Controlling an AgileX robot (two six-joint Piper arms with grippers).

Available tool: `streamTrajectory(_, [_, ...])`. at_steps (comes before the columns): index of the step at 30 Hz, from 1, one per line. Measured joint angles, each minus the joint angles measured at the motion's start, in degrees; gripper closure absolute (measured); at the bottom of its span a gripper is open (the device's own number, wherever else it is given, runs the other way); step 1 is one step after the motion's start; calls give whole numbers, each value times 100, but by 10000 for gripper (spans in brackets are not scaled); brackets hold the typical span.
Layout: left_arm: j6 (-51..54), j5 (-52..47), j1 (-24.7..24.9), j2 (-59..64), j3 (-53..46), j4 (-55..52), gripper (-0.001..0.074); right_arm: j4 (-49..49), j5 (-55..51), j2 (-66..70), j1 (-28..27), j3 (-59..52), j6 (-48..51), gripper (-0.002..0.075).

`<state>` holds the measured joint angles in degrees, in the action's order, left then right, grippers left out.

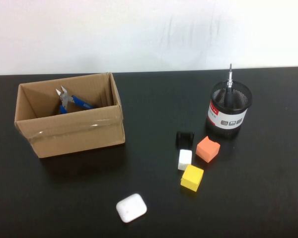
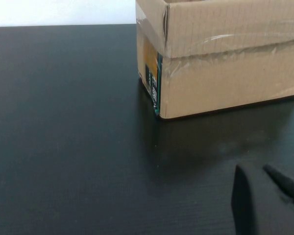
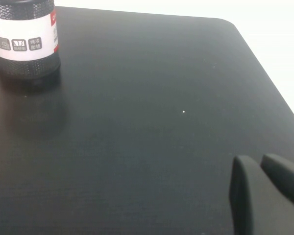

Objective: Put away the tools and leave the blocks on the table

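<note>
Both hands are cut off at frame edges: the left hand near the cardboard box, the right hand over bare desk, and neither grips anything. Blue-handled side cutters lie half-hidden inside the box; the black screwdriver stands in the mesh cup.

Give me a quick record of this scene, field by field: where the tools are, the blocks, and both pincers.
cutters: inside box
screwdriver: upright in mesh cup
scissors: not visible
blocks: orange, yellow, white, on table
white case: on table
left pincer: near box
right pincer: over bare desk
</note>
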<state>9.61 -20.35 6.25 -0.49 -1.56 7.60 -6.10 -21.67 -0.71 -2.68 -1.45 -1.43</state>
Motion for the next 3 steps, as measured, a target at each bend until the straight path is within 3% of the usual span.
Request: streamTrajectory(3, [0, 0, 0, 0, 0, 0, 735, 0, 0, 0, 0, 0, 0, 734])
